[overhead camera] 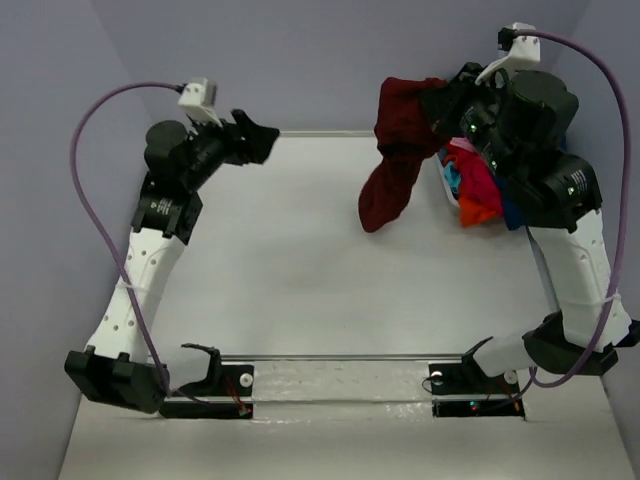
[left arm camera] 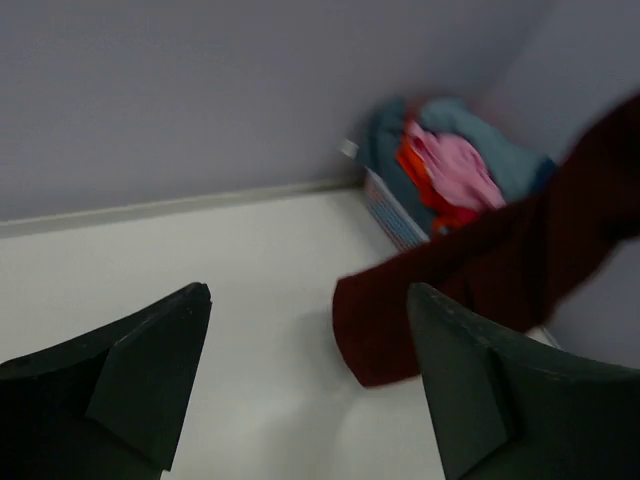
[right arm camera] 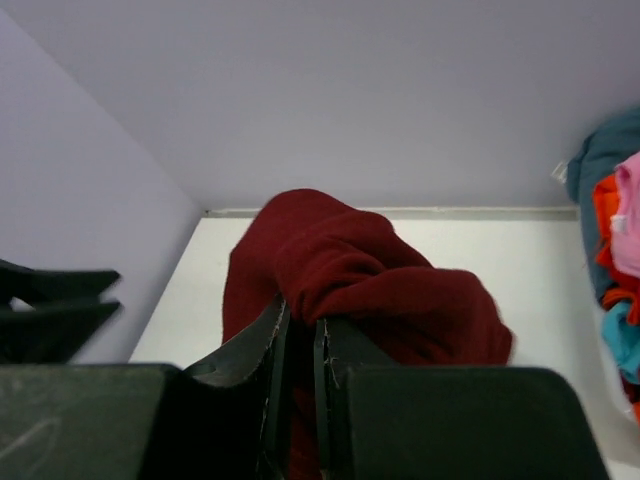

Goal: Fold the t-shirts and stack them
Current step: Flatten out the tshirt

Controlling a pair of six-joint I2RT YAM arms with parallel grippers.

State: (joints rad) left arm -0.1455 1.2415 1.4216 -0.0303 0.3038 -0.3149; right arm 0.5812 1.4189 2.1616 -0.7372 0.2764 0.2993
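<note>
Right end effector (right arm camera: 297, 318) clamped on the maroon t-shirt (overhead camera: 392, 165), which dangles over the desk (overhead camera: 290, 260).
Left end effector (left arm camera: 310, 292) gapes empty; other t-shirts (overhead camera: 476, 185) lie piled at far right.

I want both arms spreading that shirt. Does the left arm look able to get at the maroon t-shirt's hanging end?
Probably yes: the left pincer stands open, and only bare table lies between it and the maroon t-shirt dangling from the right pincer.

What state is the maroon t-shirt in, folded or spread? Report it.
Neither: bunched. The maroon t-shirt hangs crumpled from the right claw, which is shut on it; no fold made yet.
</note>
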